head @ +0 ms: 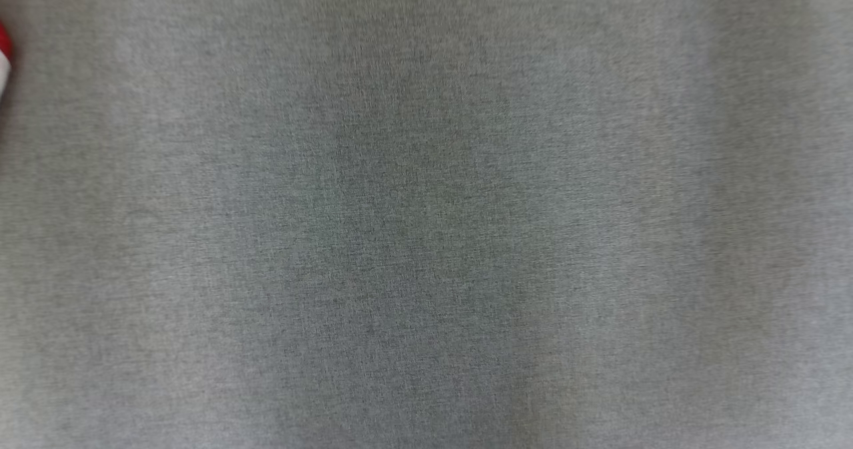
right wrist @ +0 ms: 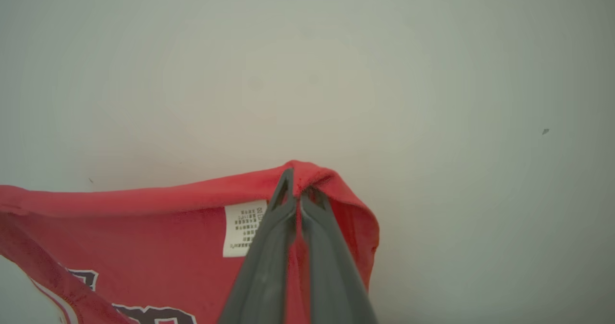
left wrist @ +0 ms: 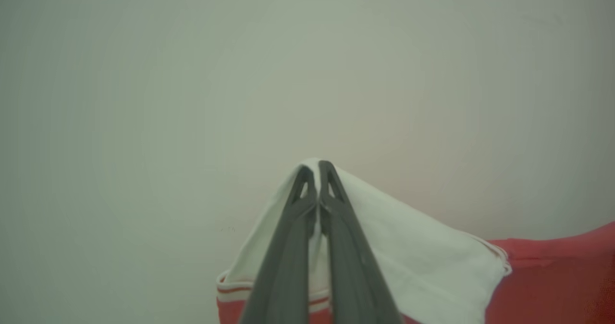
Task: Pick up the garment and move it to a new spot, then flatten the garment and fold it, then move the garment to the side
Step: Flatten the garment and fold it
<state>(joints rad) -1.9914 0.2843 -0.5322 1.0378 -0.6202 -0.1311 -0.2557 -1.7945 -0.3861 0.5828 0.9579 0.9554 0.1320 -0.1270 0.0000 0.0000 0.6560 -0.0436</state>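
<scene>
The garment is a red and white shirt with dark lettering and a white care label. In the left wrist view my left gripper (left wrist: 317,166) is shut on a white, red-striped fold of the garment (left wrist: 423,261), which peaks at the fingertips. My right gripper (right wrist: 297,180) is shut on a red edge of the garment (right wrist: 158,228) beside the care label (right wrist: 242,228). Fabric hangs down and away from both grips. In the head view a small red and white sliver of the garment (head: 3,59) touches the far left edge.
A grey woven surface (head: 426,222) spreads across the head view. Behind the held cloth in both wrist views lies a pale, plain surface (left wrist: 240,83), blurred and without features.
</scene>
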